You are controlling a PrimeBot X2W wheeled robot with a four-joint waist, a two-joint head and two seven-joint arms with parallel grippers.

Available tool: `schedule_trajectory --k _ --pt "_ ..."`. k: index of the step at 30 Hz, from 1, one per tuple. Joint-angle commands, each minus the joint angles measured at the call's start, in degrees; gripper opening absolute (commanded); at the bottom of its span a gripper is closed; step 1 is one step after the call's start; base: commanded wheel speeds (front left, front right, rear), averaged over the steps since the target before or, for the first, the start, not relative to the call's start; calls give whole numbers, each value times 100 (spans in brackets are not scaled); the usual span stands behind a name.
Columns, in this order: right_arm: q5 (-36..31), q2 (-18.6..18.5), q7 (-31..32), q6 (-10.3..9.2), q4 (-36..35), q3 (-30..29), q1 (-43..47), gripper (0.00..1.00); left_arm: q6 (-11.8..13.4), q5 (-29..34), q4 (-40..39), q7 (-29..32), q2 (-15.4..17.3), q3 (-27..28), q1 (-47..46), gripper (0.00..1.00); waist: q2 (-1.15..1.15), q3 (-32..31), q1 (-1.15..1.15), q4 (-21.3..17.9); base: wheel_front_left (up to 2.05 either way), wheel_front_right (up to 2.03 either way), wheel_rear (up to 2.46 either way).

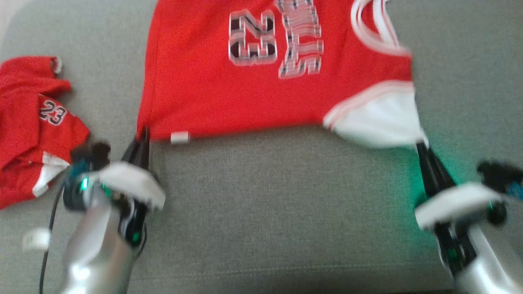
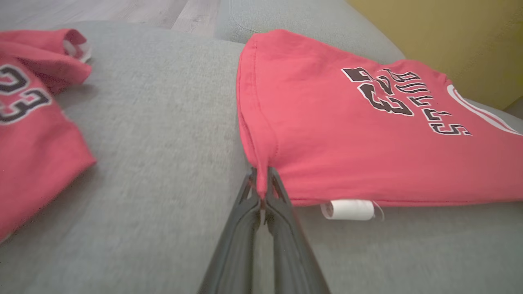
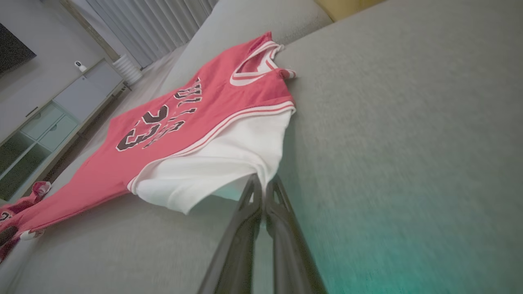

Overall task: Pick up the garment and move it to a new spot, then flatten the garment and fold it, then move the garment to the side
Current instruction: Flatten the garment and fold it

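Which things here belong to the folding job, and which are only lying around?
In the job: red jersey; left gripper, shut on its hem corner; right gripper, shut on its white sleeve.
Just lying about: crumpled second red garment on the left; pale cabinet behind.

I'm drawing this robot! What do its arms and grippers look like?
The left arm and right arm are silver with white collars and green lights. The left gripper and right gripper have two long dark fingers. A black cable runs beside the left arm.
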Motion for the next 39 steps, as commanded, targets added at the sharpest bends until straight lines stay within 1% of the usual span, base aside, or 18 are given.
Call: schedule_trajectory --k 1,4,6,9,11,12,15,18,22,24,27,34,39 --pt "-106 -58 227 23 -517 -166 421 0 -26 41 -309 -68 275 228 170 0 0 -242 1 7 0 0 0" --pt "-399 152 932 23 -1468 -787 1375 0 0 9 -742 58 368 209 740 0 0 -443 1 2 0 0 0" --pt "-545 407 1556 23 -2143 -1151 1977 0 58 -44 -1114 234 430 227 1128 0 0 -559 1 -15 0 0 0" --pt "-782 837 2522 23 -3129 -1621 2752 0 245 -119 -1837 571 505 273 1741 0 0 -717 1 -41 0 0 0" --pt "-969 1017 3088 23 -3706 -1867 3140 0 417 -156 -2403 859 535 292 2159 0 0 -801 1 -54 0 0 0" --pt "-969 1017 3088 23 -3706 -1867 3140 0 417 -156 -2403 859 535 292 2159 0 0 -801 1 -54 0 0 0" --pt "-1086 1193 3791 23 -4368 -2126 3512 0 680 -196 -3307 1342 590 302 2752 0 0 -868 1 -73 0 0 0" --pt "-1117 1259 4252 23 -4752 -2304 3664 0 897 -240 -4125 1859 632 272 3216 0 0 -888 1 -74 0 0 0" --pt "-1030 1277 4606 23 -4892 -2466 3641 0 1076 -317 -4863 2495 749 261 3506 0 0 -851 1 -57 0 0 0" --pt "-1180 1279 4803 23 -4885 -2492 3539 0 1104 -395 -5058 2824 804 248 3481 0 0 -812 1 -36 0 0 0" --pt "-1218 1280 5034 23 -4826 -2457 3200 0 1124 -563 -5197 3256 866 272 3321 0 0 -708 1 -50 0 0 0" --pt "-1421 1281 5558 23 -4529 -2412 2007 0 1005 -910 -5078 4070 1028 285 2496 0 0 -370 1 -9 0 0 0" --pt "-1562 1234 5613 23 -4058 -2394 1053 0 861 -1240 -4678 4448 1035 328 1776 0 0 -117 1 21 0 0 0"
